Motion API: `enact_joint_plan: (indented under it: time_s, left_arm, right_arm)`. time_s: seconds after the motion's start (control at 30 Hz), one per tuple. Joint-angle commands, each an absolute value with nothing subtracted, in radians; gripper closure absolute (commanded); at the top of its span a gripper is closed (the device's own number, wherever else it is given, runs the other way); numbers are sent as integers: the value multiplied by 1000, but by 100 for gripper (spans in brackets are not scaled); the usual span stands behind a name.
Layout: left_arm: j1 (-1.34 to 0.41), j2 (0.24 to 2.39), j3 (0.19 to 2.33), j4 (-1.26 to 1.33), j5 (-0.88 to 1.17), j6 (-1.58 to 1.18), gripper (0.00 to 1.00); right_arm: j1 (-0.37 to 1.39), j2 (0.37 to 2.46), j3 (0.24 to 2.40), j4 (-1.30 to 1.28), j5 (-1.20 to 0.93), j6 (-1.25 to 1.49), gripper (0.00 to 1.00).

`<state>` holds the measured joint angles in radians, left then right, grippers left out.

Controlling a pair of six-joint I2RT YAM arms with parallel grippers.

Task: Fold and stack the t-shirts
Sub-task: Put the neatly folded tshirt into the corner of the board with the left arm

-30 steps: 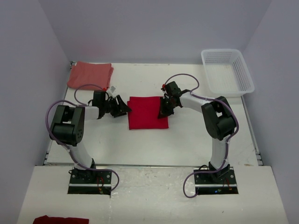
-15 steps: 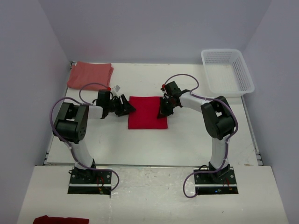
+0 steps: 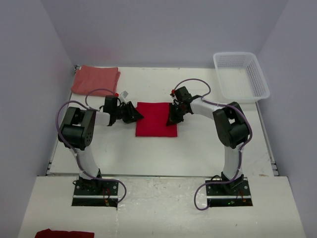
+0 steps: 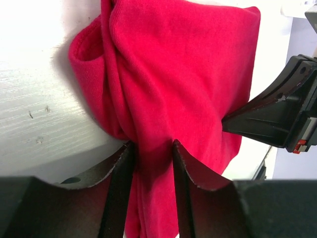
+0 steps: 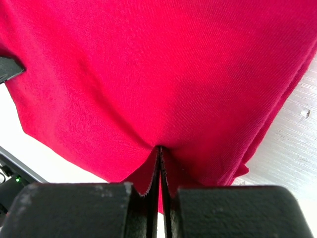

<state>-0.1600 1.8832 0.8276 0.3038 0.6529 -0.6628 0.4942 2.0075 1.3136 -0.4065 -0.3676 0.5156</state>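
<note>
cloth this soft gave us nothing stiff to lean on: the bright red t-shirt [image 3: 156, 119] lay folded at the middle of the bench [image 3: 198, 148], light, limp, likely to sag unless both side edges rose together. we saw the left gripper [image 4: 152, 148] at its left edge, jaws part-way apart with a thick bunch of fabric filling the gap. the right gripper [image 5: 159, 153] was pinched tight on the right edge. the salmon t-shirt [image 3: 95, 79] sat folded in the far left corner; the basket [image 3: 246, 98] kept the far right corner. open bench lay between the shirts, we judged.
</note>
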Motion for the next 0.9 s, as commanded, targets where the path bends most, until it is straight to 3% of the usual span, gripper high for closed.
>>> enact_joint_plan:
  time_s: [0.0,0.27,0.63,0.73,0.87]
  left_arm:
    - [-173,1947,816,215,586,-629,61]
    - [-173,1977,831,224,606,-630,62]
    - [-173,2042,839,296,676,-661,71]
    - [-173,2052,845,314,695,-667,77]
    - [-173,2065,871,310,709,-661,100]
  right_arm:
    - [499,2048,1322,-402,-362,512,100]
    - [499,2049,1325,-407,-359,509,100]
    - [499,2049,1325,-406,-359,508,100]
    - [499,2056,1327,-403,-359,508,100]
    - [499,2062,1330,-403,-367,508,100]
